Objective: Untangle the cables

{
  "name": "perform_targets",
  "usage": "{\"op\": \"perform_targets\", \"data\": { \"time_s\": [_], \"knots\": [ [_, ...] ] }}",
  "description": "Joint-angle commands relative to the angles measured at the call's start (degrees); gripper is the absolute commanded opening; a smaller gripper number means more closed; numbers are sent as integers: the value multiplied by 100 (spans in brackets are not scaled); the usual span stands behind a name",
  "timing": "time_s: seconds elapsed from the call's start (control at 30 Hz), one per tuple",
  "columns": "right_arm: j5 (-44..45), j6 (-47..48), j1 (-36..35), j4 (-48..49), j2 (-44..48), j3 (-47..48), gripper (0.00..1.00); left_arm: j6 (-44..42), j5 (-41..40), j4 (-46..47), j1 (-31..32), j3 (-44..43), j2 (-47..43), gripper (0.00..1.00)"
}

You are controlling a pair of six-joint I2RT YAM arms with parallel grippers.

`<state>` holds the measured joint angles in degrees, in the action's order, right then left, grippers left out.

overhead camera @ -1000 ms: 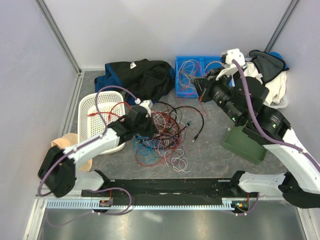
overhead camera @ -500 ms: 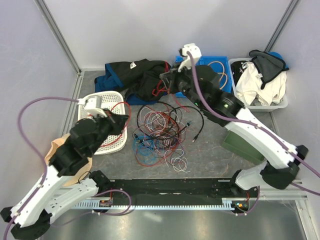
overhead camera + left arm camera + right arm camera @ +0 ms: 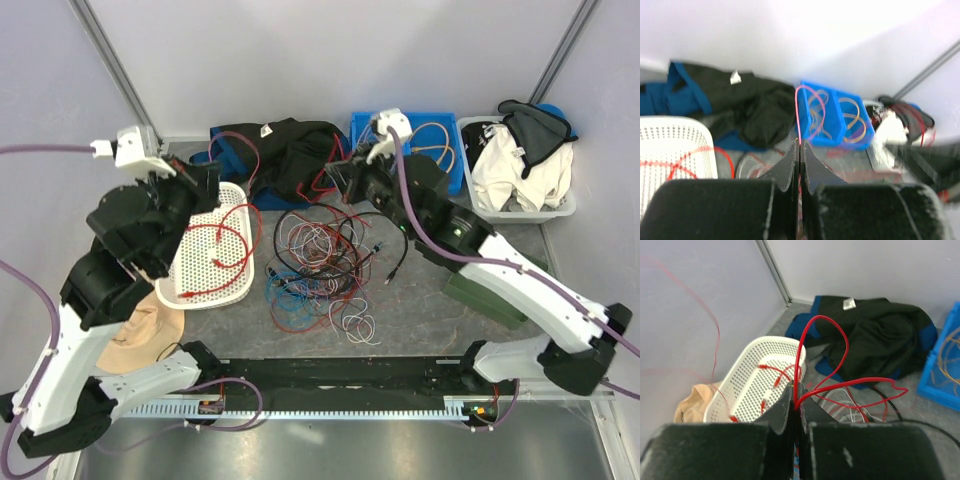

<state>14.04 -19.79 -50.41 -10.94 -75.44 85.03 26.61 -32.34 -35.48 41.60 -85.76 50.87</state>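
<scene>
The cables point(image 3: 320, 262) lie in a loose tangle of red, black, white and blue wires on the grey table between the arms; part of the tangle shows in the right wrist view point(image 3: 852, 407). My left gripper point(image 3: 212, 178) is raised above the white basket point(image 3: 215, 255) and shut on a thin red wire point(image 3: 799, 107). That wire arcs out and hangs in the air. My right gripper point(image 3: 338, 177) hovers over the tangle's far edge, shut on a red wire loop point(image 3: 812, 327). In both wrist views the jaws are pressed together on the wire.
A black and blue jacket point(image 3: 285, 155) lies at the back. A blue bin point(image 3: 432, 150) holds coiled wires. A white bin of clothes point(image 3: 520, 170) stands at the back right, a green box point(image 3: 490, 285) on the right, a tan hat point(image 3: 135, 335) at the near left.
My left arm has left the tangle and risen back-left over the basket, trailing a red wire in the air. My right arm has swung left from the blue bin to the tangle's far edge.
</scene>
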Motion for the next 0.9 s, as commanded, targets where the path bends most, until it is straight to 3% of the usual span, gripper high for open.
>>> {"op": "perform_targets", "data": {
  "time_s": [0.0, 0.13, 0.33, 0.57, 0.87],
  "knots": [
    [414, -60, 14, 399, 993, -829, 0, -990, -378, 279, 6, -1091, 510, 2],
    [494, -174, 14, 470, 1540, -1689, 0, -1499, -404, 261, 6, -1934, 950, 2],
    [520, -315, 14, 487, 1997, -2411, 0, -2334, -1177, 472, 6, -2718, 1285, 2],
    [468, -473, 14, 426, 2402, -3036, 0, -3082, -1257, 736, 6, -3946, 1882, 2],
    [608, -490, 5, 224, 3000, -3660, 0, -3979, -1407, 1878, 23, -4316, 2005, 2]
  ]
}}
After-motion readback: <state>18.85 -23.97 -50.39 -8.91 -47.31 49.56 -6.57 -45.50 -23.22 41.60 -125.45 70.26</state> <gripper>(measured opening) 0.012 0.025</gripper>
